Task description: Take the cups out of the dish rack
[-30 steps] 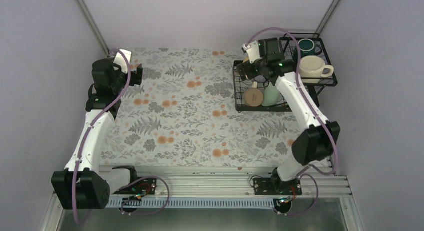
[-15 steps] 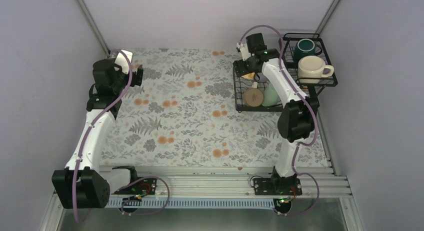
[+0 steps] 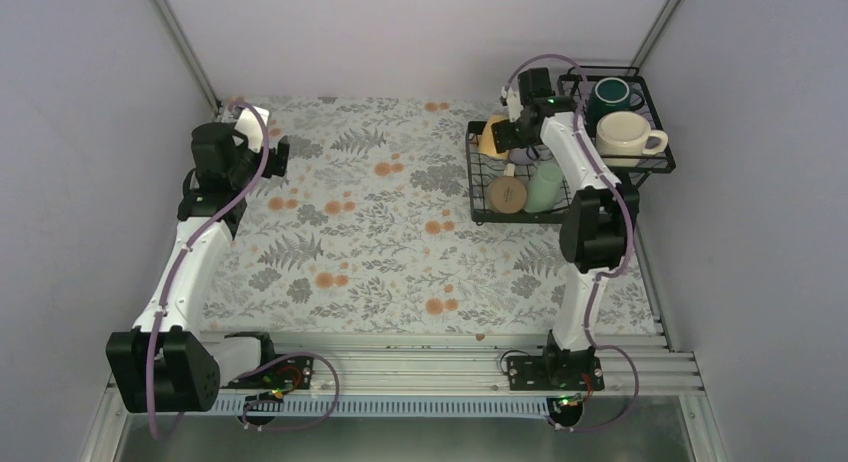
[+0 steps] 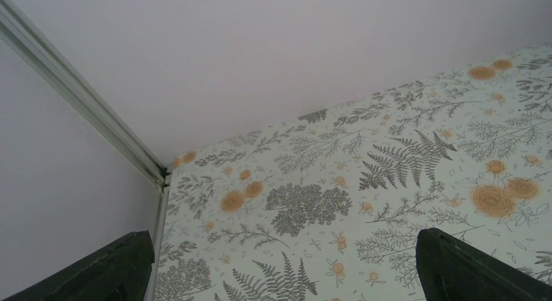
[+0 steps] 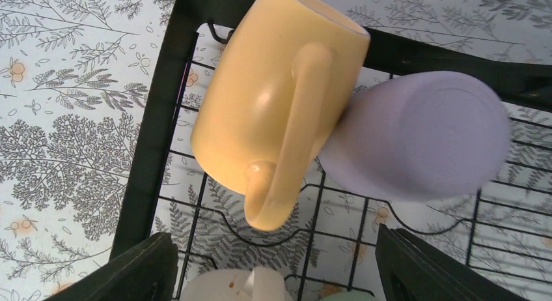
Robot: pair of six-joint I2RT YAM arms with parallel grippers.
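Mug: yellow mug (image 5: 273,99) lies on its side in a corner of the dish rack (image 5: 153,138), touching the lavender tumbler (image 5: 423,138).
Handling: probably rigid, glossy, slippery, light and easily chipped.
Hold: across the upturned handle or over the rim wall.
Right end effector (image 5: 276,239): spread, empty, hovers over the mug.
Left end effector (image 4: 283,236): spread, empty, above the table (image 4: 390,157).

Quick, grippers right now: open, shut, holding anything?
Left gripper: open, holding nothing.
Right gripper: open, holding nothing, facing the yellow mug in the dish rack.
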